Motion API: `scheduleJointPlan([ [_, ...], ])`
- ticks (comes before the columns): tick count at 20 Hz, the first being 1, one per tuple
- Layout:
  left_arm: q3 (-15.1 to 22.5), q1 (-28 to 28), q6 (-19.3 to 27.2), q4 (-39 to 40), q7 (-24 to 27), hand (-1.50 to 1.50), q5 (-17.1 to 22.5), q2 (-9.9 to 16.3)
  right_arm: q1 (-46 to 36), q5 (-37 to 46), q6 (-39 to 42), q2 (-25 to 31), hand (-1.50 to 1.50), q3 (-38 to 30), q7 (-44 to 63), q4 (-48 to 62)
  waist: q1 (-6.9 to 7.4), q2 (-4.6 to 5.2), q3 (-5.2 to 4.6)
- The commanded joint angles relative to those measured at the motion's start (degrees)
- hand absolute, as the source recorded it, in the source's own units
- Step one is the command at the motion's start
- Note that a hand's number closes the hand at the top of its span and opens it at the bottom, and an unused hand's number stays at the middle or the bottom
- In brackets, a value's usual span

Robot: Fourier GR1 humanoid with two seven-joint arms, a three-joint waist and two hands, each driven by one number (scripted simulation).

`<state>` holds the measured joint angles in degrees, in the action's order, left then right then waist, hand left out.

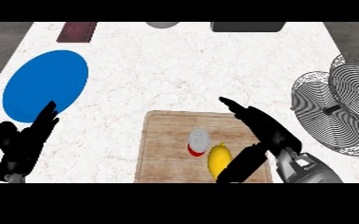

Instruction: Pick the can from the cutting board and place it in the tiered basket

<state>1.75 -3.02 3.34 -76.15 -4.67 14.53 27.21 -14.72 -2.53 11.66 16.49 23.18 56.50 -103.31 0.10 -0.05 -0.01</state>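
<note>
A small can [198, 141] with a grey top and red side stands on the wooden cutting board [165, 147] near the counter's front. A yellow lemon [219, 158] lies on the board just right of the can. My right hand [265, 134] is open above the board's right side, fingers stretched up-left and thumb reaching down past the lemon; it touches neither the can nor the lemon as far as I can see. The wire tiered basket [326, 104] stands at the right edge. My left hand [26, 142] rests open at the lower left.
A blue plate [46, 84] lies at the left, just above my left hand. A dark red block [76, 32], a grey round object [163, 24] and a dark box [247, 26] line the counter's far edge.
</note>
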Motion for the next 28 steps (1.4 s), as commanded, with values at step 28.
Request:
scheduleJointPlan([
  [28,-8.97,2.77,-5.17,0.9,-3.0,0.0,-11.77,-9.34,0.8,13.79,6.85,-15.11,-1.5,-6.22,-11.54,15.01,-0.05,0.04,0.01],
])
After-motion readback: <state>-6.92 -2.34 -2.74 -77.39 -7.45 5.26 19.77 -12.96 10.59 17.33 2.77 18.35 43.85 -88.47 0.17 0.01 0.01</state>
